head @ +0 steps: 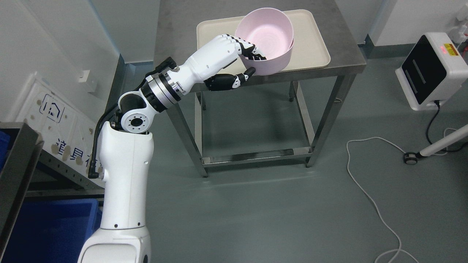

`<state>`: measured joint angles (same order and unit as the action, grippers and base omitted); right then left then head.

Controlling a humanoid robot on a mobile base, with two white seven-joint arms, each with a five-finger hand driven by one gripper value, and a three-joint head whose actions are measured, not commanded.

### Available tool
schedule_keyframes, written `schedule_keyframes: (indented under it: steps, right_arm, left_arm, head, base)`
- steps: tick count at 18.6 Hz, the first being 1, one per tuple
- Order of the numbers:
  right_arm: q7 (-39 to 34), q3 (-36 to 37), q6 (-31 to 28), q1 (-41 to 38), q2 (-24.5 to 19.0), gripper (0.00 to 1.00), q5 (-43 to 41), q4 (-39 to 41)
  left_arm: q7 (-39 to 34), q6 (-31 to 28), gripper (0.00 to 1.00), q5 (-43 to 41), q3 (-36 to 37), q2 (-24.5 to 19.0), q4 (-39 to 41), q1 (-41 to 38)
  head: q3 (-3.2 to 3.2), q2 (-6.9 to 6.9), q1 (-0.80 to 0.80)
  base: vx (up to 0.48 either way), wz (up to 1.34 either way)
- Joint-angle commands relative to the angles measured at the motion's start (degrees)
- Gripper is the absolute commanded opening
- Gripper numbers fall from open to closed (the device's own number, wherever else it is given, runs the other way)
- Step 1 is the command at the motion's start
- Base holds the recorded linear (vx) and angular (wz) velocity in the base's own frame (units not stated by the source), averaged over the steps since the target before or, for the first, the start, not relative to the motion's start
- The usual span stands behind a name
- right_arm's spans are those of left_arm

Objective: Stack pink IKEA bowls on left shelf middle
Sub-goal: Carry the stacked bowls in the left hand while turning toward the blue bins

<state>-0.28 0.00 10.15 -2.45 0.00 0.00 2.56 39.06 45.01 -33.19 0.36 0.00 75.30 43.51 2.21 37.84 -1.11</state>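
Observation:
A pink bowl [268, 34] is tilted toward me above the cream tray [310, 44] on the steel table [175, 25]. A second pink rim shows just behind and under it, so it looks nested in another bowl. My left hand [250, 62] grips the near rim: the fingers [252, 51] hook inside the bowl and the thumb [245, 75] presses the outer wall from below. The left arm reaches up from the lower left. The right arm is out of view.
A blue bin [47, 230] and a dark shelf edge [16, 164] sit at lower left. A white device [431, 69] stands on the floor at right, with a white cable [365, 182] trailing across the floor.

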Motion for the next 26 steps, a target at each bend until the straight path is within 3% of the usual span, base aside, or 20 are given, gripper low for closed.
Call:
schedule_keyframes:
  steps: [1, 7, 14, 20, 26]
  right_arm:
    - [0.02, 0.62, -0.04, -0.01, 1.00, 1.00, 0.44, -0.01]
    - [0.02, 0.62, -0.04, -0.01, 1.00, 1.00, 0.44, -0.01]
    - [0.02, 0.62, -0.04, -0.01, 1.00, 1.00, 0.44, -0.01]
    - [0.02, 0.62, -0.04, -0.01, 1.00, 1.00, 0.44, -0.01]
    - [0.02, 0.62, -0.04, -0.01, 1.00, 1.00, 0.44, -0.01]
  left_arm:
    - [-0.03, -0.01, 0.05, 0.15, -0.62, -1.00, 0.81, -0.27]
    - [-0.39, -0.01, 0.06, 1.29, 3.33, -1.00, 1.95, -0.27]
    - [-0.39, -0.01, 0.06, 1.82, 0.09, -1.00, 1.95, -0.27]
    - [-2.05, -0.01, 0.07, 2.17, 4.91, -1.00, 1.95, 0.43]
    - [-3.37, -0.01, 0.07, 2.34, 2.55, -1.00, 1.95, 2.10]
  head:
    - [0.00, 0.00, 0.00]
    - [0.00, 0.00, 0.00]
    - [0.00, 0.00, 0.00]
    - [0.00, 0.00, 0.00]
    - [0.00, 0.00, 0.00]
  base:
    - [-0.234, 0.05]
    - [-0.277, -0.29]
    - [-0.320, 0.31]
    - [-0.339, 0.36]
    - [-0.347, 0.25]
